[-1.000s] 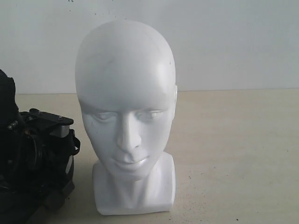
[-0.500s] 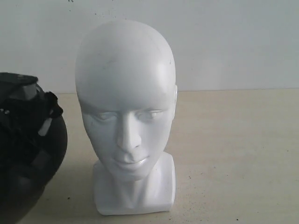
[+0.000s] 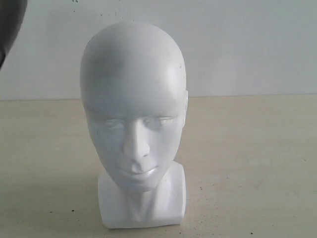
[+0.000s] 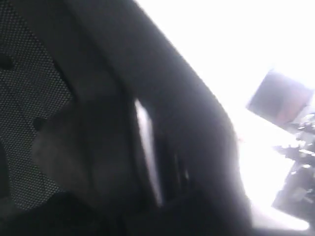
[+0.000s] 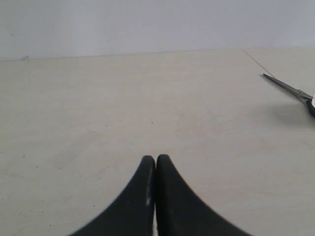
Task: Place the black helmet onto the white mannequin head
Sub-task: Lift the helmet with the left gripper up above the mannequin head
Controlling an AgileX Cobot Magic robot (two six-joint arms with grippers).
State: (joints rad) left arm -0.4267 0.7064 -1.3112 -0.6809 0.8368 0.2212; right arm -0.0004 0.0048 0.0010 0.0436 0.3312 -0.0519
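Observation:
The white mannequin head (image 3: 132,114) stands upright on its block base in the middle of the exterior view, face toward the camera. Only a curved edge of the black helmet (image 3: 11,25) shows, up in the air at the top left corner, higher than the head's crown and to its left. The helmet's dark shell and mesh lining (image 4: 29,98) fill the blurred left wrist view, and the left gripper's fingers cannot be made out there. My right gripper (image 5: 156,160) is shut and empty, low over bare table.
The head stands on a pale beige table (image 3: 247,158) with a white wall behind it. A pair of scissors (image 5: 290,91) lies on the table in the right wrist view. Blurred dark equipment (image 4: 280,98) shows past the helmet's rim.
The helmet has risen from the table at the left of the head to the top left corner, almost out of the exterior view. The left arm has gone up with it.

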